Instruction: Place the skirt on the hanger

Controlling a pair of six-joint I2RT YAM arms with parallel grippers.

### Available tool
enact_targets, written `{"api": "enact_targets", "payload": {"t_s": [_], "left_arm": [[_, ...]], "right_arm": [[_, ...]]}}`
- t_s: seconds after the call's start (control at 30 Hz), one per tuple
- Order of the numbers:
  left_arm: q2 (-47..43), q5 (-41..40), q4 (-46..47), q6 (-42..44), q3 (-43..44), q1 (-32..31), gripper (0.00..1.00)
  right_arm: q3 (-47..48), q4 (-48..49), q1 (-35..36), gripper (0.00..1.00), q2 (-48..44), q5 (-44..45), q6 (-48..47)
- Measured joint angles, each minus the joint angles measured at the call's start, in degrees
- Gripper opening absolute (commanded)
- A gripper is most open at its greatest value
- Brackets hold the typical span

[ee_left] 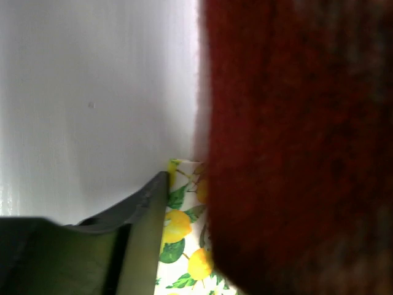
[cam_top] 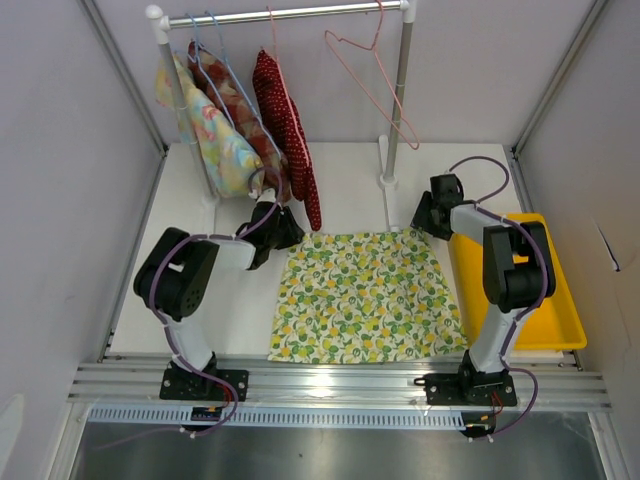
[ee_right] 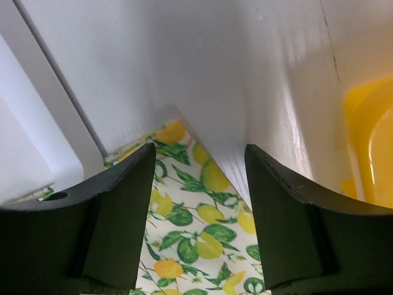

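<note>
while the right tool gapes (left tool unclear), the lemon-printed skirt lies flat.

Your top view looks down from above and behind the arm bases along its bottom edge, taking in the whole skirt. Your left wrist view sits very close: the red garment blurs its right half. Your right wrist view looks low between the right gripper's spread fingers, with the yellow tray at its right edge. All three views share the skirt.
</note>
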Motion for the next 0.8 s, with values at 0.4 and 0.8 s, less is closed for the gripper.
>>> {"api": "enact_targets", "payload": {"t_s": [0.4, 0.8], "left_arm": [[0.2, 0.2, -0.3, 0.1, 0.0, 0.0, 0.0], [-3.7, 1.7, -0.5, 0.1, -4.2, -0.1, 0.0]], "right_arm": [[1.2, 2.8, 0.4, 0.21, 2.1, -0.4, -0.2], [-5.0, 1.9, 0.5, 0.0, -3.2, -0.1, 1.3]]}}
